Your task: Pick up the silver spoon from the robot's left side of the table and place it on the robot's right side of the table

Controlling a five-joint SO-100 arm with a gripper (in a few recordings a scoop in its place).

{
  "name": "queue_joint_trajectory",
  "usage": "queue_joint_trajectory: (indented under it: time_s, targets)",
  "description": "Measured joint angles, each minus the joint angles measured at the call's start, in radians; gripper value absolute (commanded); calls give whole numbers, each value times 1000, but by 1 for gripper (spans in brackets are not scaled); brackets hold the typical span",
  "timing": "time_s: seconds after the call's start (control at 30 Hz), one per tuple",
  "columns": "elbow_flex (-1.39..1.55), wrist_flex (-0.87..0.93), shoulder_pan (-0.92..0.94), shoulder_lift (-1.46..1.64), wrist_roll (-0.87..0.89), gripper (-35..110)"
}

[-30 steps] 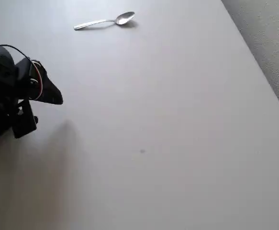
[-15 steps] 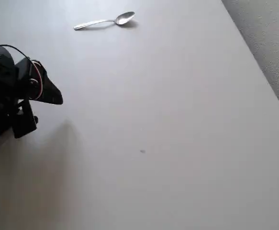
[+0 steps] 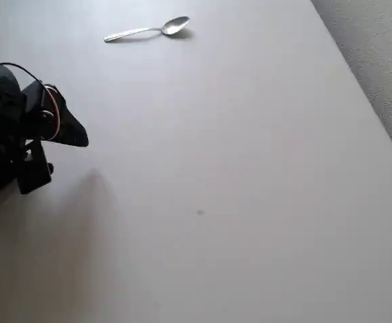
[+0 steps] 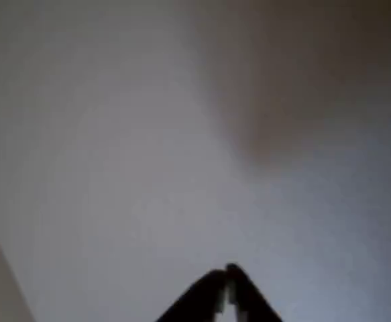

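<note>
Silver spoon [image 3: 146,29] seen lying flat near top edge of bench [image 3: 249,168] in overhead view, bowl to picture right, handle to left. Black gripper [image 3: 74,134] seen well apart from it, at picture left. Fingers [image 4: 239,295] pressed together, nothing held. Spoon not yet reached. Spoon judged light, stiff, smooth, so easily slipped. Slim handle, near middle, best taken across its width. Low flat shape means fingers must be brought right down to bench.

Off-white table [image 3: 249,134], silver spoon [image 3: 146,30] lying near its far edge
</note>
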Motion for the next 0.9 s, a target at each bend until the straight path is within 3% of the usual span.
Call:
queue_joint_trajectory:
  time_s: [0.33, 0.5, 0.6, 0.77, 0.9]
  targets:
    - [0, -2, -34, 0, -23, -2]
    - [6, -15, -198, 0, -149, -2]
    - [51, -91, -288, -11, -318, -1]
    - [41, -155, -417, -11, -565, 12]
    - [-66, -230, -537, -166, -580, 21]
